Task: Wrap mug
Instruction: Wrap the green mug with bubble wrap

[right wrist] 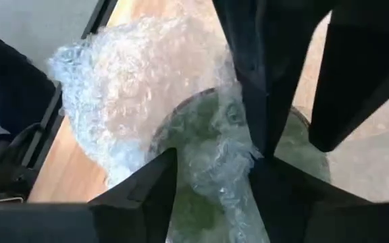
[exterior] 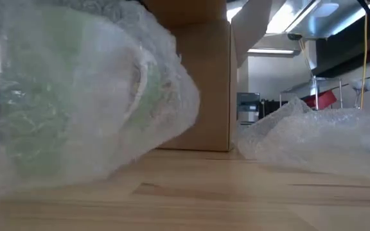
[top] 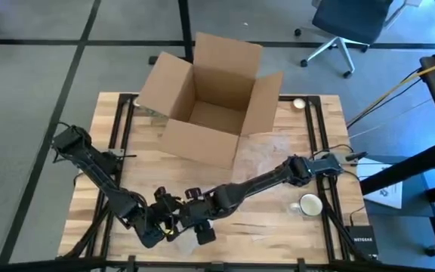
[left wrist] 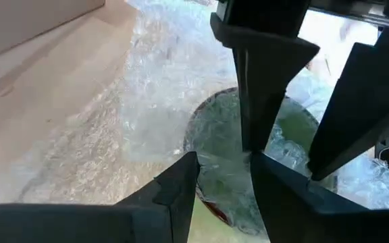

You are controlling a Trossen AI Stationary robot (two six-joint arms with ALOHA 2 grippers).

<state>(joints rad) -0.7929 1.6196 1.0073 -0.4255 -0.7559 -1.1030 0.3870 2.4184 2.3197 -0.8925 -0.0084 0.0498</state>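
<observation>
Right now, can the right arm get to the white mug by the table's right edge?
Probably not freely: the right end effector is far off at the front with the left end effector, both on the bubble-wrapped green mug; the white mug sits unobstructed.

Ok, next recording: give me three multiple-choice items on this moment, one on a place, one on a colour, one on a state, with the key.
1. Where does the white mug stand?
A. inside the cardboard box
B. on the table by its right edge
C. on the floor

2. What colour shows through the bubble wrap around the mug being wrapped?
A. green
B. red
C. blue

3. How is the cardboard box?
A. taped shut
B. flattened
C. open, flaps spread

Key: 1 B, as the high view shows it on the wood near the right arm, outside the box. 2 A, as both wrist views and the low view show green under the film. 3 C, as the high view looks straight into it. The left pincer and right pincer meet at the front edge.
</observation>
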